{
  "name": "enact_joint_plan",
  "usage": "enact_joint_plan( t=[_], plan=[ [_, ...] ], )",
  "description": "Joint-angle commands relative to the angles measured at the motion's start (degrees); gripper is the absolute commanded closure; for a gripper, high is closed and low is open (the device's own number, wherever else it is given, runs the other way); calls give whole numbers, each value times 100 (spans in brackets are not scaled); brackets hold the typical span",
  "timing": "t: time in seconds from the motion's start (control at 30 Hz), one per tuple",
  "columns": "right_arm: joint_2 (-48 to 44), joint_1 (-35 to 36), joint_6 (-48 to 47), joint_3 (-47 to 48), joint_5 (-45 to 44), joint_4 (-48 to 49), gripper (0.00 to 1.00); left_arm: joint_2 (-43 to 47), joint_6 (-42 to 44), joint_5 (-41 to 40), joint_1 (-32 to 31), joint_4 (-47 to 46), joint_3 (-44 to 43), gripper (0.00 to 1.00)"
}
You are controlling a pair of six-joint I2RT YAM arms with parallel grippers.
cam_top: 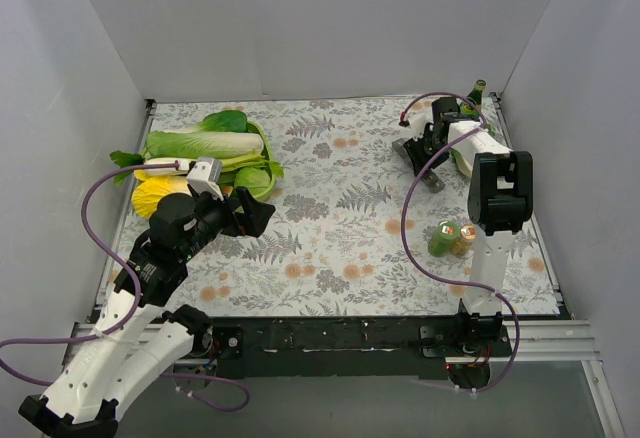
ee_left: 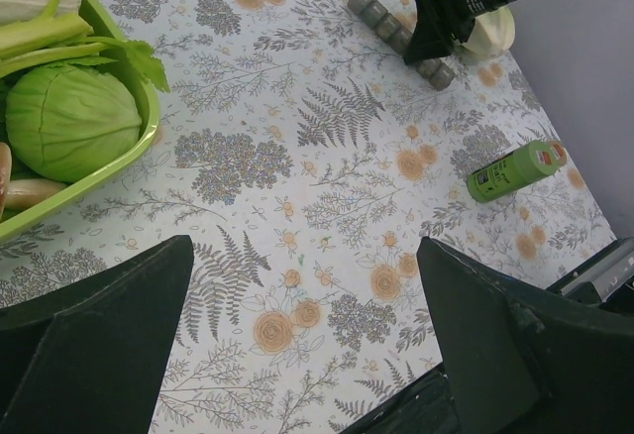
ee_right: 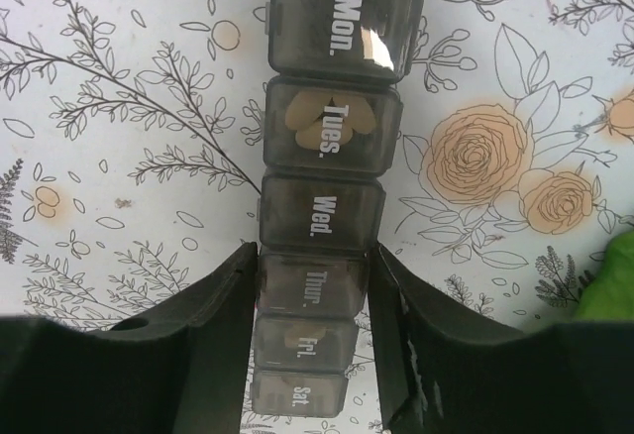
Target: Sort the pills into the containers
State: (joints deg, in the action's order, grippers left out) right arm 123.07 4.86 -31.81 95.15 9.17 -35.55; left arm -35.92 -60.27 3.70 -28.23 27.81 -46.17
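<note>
The containers are a dark grey strip of day-labelled lidded compartments (ee_right: pixel 332 127), lying at the back right of the table (cam_top: pixel 430 180); it also shows in the left wrist view (ee_left: pixel 381 20). Tan pills (ee_right: pixel 327 122) show through the Tues. lid, and something tan shows in Fri. My right gripper (ee_right: pixel 312 266) straddles the strip at the Thur. compartment, both fingers against its sides. It shows from above (cam_top: pixel 425 148). My left gripper (ee_left: pixel 307 355) is open and empty above the patterned cloth at the front left (cam_top: pixel 262 213).
A green bottle and an orange one stand side by side at the front right (ee_left: pixel 515 169). A tall green glass bottle (cam_top: pixel 477 93) stands in the back right corner. A green tray (cam_top: pixel 265 158) of vegetables, with a cabbage (ee_left: pixel 69 122), sits back left.
</note>
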Motion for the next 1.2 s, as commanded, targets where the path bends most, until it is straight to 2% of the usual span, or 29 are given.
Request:
enact_joint_plan(
  t=[0.0, 0.07, 0.23, 0.37, 0.57, 0.73, 0.83, 0.93, 0.97, 1.0, 1.17],
  plan=[
    [-81, 6, -79, 30, 419, -303, 55, 24, 77, -37, 28, -57, -23, 2],
    [-264, 58, -210, -189, 708, -286, 61, 33, 86, -45, 28, -48, -32, 2],
    [-1064, 707, -1054, -1252, 1314, -146, 65, 76, 77, -1, 28, -74, 47, 2],
    [-1941, 2005, -1661, -2559, 1324, 197, 66, 94, 15, 8, 28, -127, 143, 2],
    [-2594, 3528, -2004, -3529, 868, 970, 66, 226, -221, 16, 19, -92, 301, 2],
    [-2717, 3724, -2355, -3855, 648, 1085, 64, 410, -774, -36, 28, 40, 556, 2],
    [-2876, 3732, -2531, -3926, 647, 1016, 57, 568, -1381, 331, 28, -152, 995, 2],
    [-2955, 3750, -2602, -3838, 787, 743, 41, 639, -1978, 587, 28, -425, 1443, 2],
    [-3007, 3741, -2602, -3794, 832, 682, 20, 648, -2171, 709, 28, -487, 1523, 2],
    [-3008, 3750, -2593, -3768, 884, 577, 11, 622, -2269, 780, 28, -566, 1619, 2],
    [-3069, 3741, -2567, -3399, 1166, 339, 6, 288, -2612, 1158, 19, -935, 1936, 3]
  ],
)
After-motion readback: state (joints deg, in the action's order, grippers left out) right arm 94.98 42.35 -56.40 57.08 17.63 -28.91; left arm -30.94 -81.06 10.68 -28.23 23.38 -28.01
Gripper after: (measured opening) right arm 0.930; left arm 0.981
